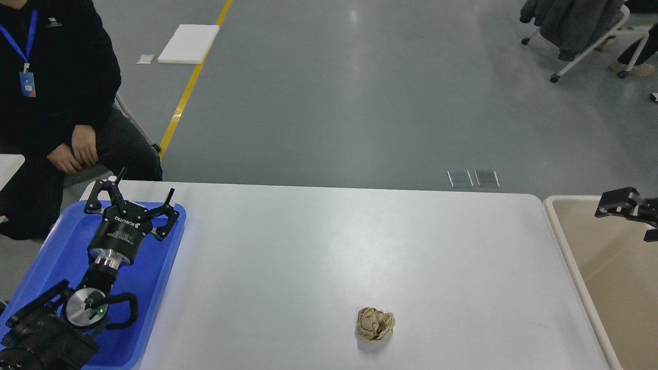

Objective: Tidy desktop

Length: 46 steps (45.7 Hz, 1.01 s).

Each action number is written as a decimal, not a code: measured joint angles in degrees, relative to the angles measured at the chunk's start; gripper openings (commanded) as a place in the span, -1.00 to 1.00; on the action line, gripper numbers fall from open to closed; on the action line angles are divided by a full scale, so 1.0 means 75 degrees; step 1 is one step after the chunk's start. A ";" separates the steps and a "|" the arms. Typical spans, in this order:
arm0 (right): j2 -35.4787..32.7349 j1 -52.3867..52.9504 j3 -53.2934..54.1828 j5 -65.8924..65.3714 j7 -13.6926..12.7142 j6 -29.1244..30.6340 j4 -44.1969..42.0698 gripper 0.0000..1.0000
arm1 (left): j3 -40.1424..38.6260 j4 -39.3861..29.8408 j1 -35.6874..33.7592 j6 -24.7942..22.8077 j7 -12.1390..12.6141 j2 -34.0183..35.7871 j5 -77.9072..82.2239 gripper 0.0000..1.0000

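The white desktop (318, 246) fills the middle of the head view. A crumpled tan paper ball (375, 324) lies on it near the front, right of centre. My left gripper (145, 186) is open and empty, held over the far end of a blue tray (56, 252) at the table's left edge. My right gripper (624, 204) shows only as a small black part at the right edge, above the beige bin (561, 241); I cannot tell its fingers apart. Both grippers are far from the paper ball.
A person in black (56, 87) sits just behind the table's left corner, close to the tray. The bin stands against the table's right edge. A wheeled chair with clothes (576, 25) stands far back on the right, on the grey floor.
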 measured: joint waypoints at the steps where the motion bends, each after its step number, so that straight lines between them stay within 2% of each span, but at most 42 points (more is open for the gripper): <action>1: 0.0043 0.0133 -0.0079 0.0006 -0.0028 0.0004 0.0125 0.95 | 0.0000 0.0001 0.0000 0.0000 0.0000 0.0000 0.0000 0.98; 11: 0.0591 0.1713 -0.0876 0.0392 -0.0237 0.0134 0.1277 1.00 | 0.0000 0.0001 0.0000 0.0000 0.0000 -0.0001 0.0000 0.98; 20: 0.1424 0.2834 -0.1613 0.0827 -0.0305 0.1047 0.1716 1.00 | 0.0000 0.0000 0.0000 0.0000 0.0000 -0.0002 0.0000 0.98; 32: 0.2471 0.3502 -0.2011 0.1059 -0.0328 0.1971 0.2007 1.00 | 0.0000 0.0000 0.0000 0.0000 0.0000 -0.0002 0.0000 0.98; 46: 0.3118 0.4049 -0.1725 0.1148 -0.0339 0.2739 0.2112 1.00 | 0.0000 0.0000 0.0000 0.0000 0.0000 -0.0002 0.0000 0.98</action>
